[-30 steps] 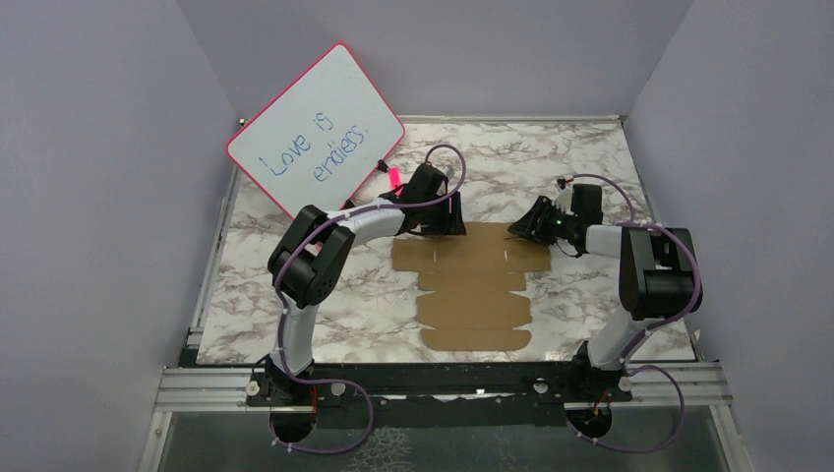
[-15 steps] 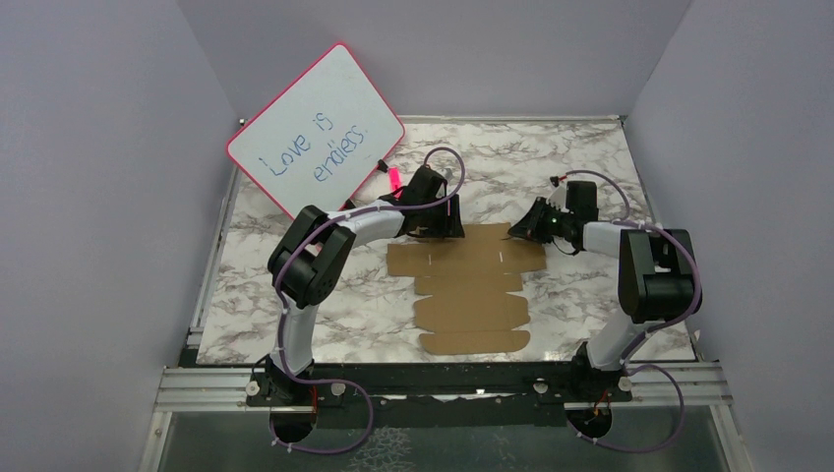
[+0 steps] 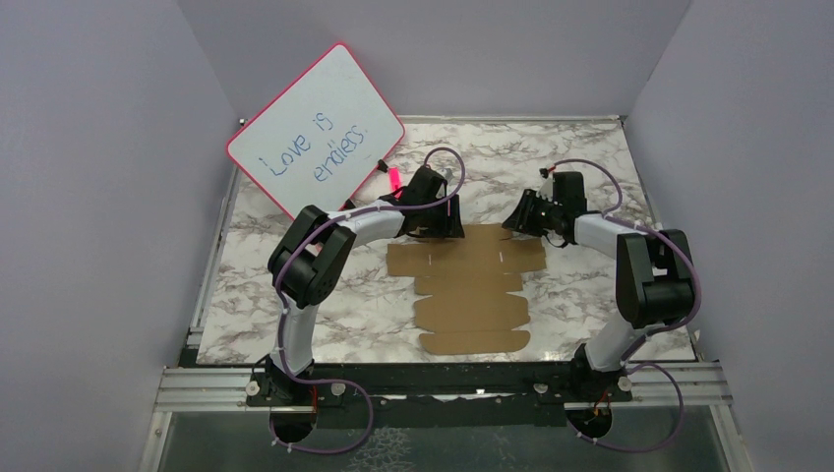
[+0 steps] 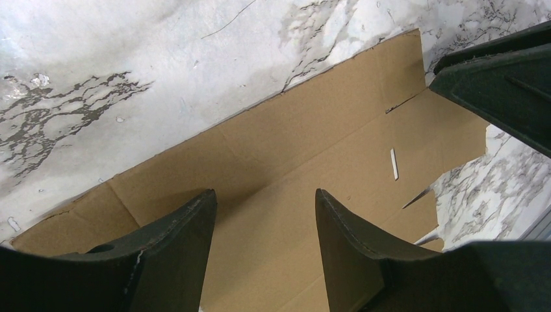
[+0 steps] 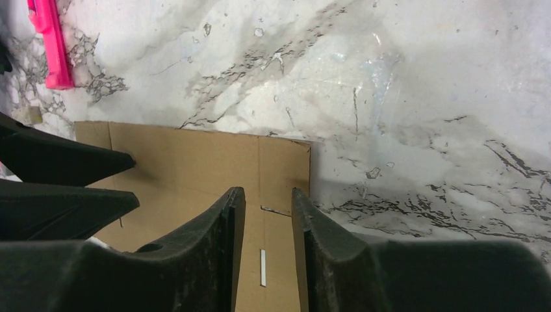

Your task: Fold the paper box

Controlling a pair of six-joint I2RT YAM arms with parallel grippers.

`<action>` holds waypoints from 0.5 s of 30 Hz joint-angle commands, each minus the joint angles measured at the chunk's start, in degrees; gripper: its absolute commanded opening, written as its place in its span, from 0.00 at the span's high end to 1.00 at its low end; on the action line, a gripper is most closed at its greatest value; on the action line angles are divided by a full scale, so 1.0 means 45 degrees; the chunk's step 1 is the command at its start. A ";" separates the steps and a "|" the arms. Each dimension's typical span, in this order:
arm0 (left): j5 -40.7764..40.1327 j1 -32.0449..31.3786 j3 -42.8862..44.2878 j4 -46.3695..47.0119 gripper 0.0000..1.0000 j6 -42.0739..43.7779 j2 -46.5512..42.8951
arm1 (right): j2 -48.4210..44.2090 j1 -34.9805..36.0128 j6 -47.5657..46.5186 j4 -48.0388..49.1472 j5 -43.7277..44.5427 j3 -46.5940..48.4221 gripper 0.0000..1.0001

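Observation:
The paper box (image 3: 470,285) is a flat brown die-cut sheet lying unfolded on the marble table (image 3: 343,299). My left gripper (image 3: 440,228) hovers over the sheet's far left corner, open, with only bare cardboard (image 4: 312,162) showing between its jaws (image 4: 263,195). My right gripper (image 3: 518,221) sits at the far right corner, its jaws (image 5: 268,190) a narrow gap apart and open, nothing between them. Below them lies the corner flap (image 5: 182,162) with a small slit. Each wrist view shows the other gripper's fingers (image 4: 500,78) (image 5: 65,162).
A pink-framed whiteboard (image 3: 317,130) leans against the back left wall. A pink marker (image 3: 392,178) (image 5: 51,45) lies on the table just beyond the left gripper. Purple walls close in the table on three sides.
The cardboard sheet has slid slightly to the left. My right gripper has drawn back a little toward the far side. The left arm has stayed put.

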 commanded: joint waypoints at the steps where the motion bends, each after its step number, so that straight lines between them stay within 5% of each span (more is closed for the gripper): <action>1: -0.0341 -0.0087 -0.0181 0.0011 0.41 0.0262 0.0250 | 0.0451 -0.0176 -0.0090 0.0002 0.0453 0.0391 0.61; 15: -0.0262 -0.0092 -0.0123 0.0008 0.41 0.0253 0.0347 | 0.1852 -0.0806 -0.0326 0.0252 -0.2030 0.0657 0.61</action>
